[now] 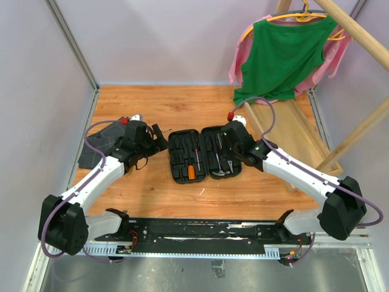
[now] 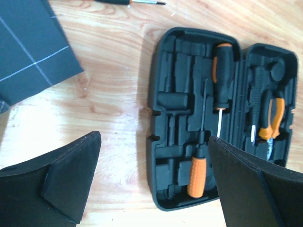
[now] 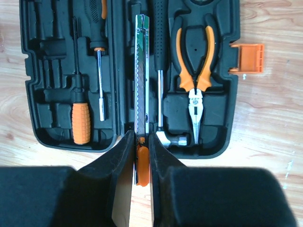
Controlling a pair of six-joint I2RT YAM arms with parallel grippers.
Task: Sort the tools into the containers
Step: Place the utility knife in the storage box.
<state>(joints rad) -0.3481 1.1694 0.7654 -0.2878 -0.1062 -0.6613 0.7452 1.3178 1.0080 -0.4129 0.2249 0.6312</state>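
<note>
Seating the utility knife looks the step in hand. Left gripper hangs wide open, tool case ahead of its jaws. Right gripper pinches the knife's orange handle, blade stretched forward over the case's middle: lower level, slot-aligned. Wooden table; pale walls, green shirt back right.
</note>
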